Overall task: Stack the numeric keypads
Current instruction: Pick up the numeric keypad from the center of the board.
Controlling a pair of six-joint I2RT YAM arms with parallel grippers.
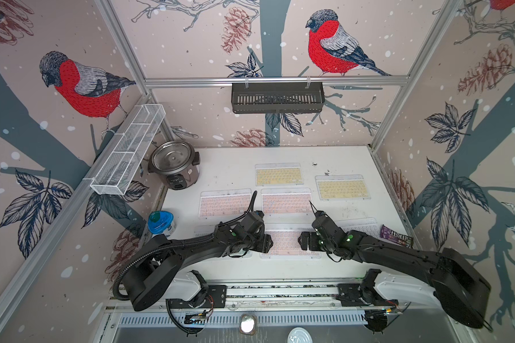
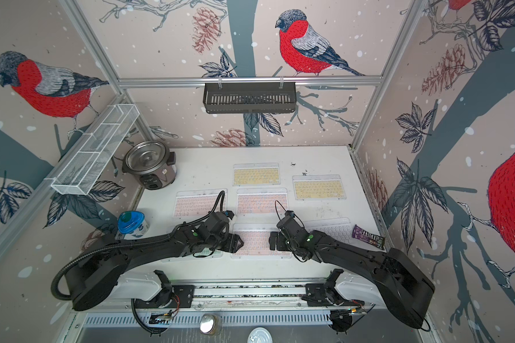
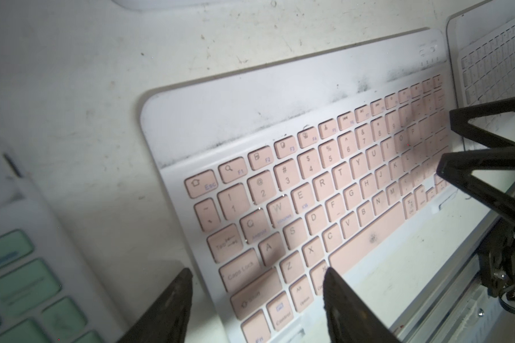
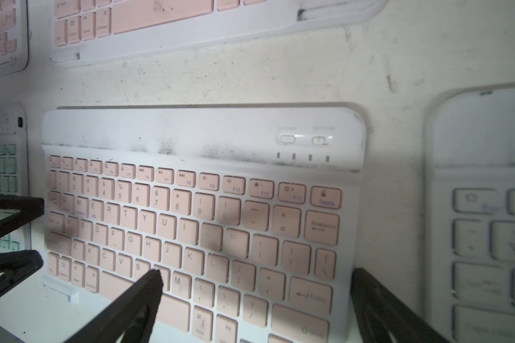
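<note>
Left gripper (image 3: 257, 270), mint keypad (image 3: 21, 285) just beside

Both top views are bright and evenly lit. The white desk (image 1: 226, 166) shows no glare and carries only faint, soft-edged shadows. Wide-angle distortion bends the silver aluminium frame posts (image 1: 122, 50) toward the picture edges. In the wrist views the desk looks dull grey-beige. The pink-keyed keyboard with a white frame (image 3: 324, 193) is fairly sharp, with grey shadows across its keys. The mint-keyed keyboard (image 3: 21, 282) and the white-keyed keyboard (image 4: 488, 237) are blurred.
</note>
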